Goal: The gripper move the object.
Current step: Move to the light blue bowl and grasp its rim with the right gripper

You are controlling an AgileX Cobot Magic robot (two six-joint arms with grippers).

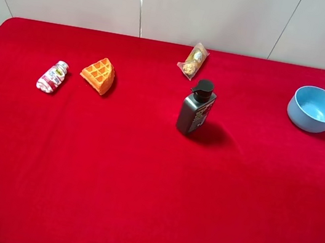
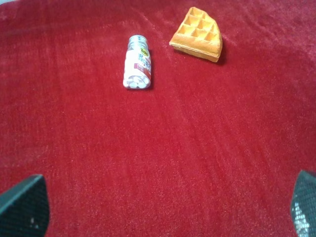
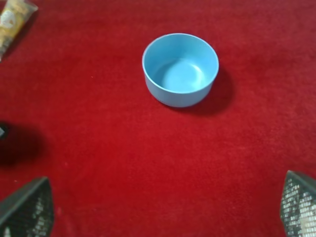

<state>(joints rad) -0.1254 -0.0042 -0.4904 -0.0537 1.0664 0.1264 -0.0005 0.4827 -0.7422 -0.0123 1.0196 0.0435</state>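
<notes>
Over at the far right of the table, close to its right edge, sits the light blue bowl. It is upright on the red cloth, and its smooth blue floor shows bare right across. It stands well apart from everything else.

Near the middle stands a dark grey pump bottle, upright with a black pump on top. Its body is opaque, so I cannot tell what is in it. Just beyond it, toward the far edge, lies a snack packet, a clear wrapper with something yellowish-brown inside.

On the far left a small bottle lies on its side, with a silver cap and a white and pink label. What look like small white pieces show at its base end. A waffle wedge lies just to its right, apart from it.

The right gripper has its jaws spread wide, with only red cloth between the two dark fingertips. The bowl lies ahead of it, clear of both fingers. The left gripper is spread just as wide, its fingertips over bare cloth, and the small bottle and the waffle wedge are well ahead of it and untouched.
</notes>
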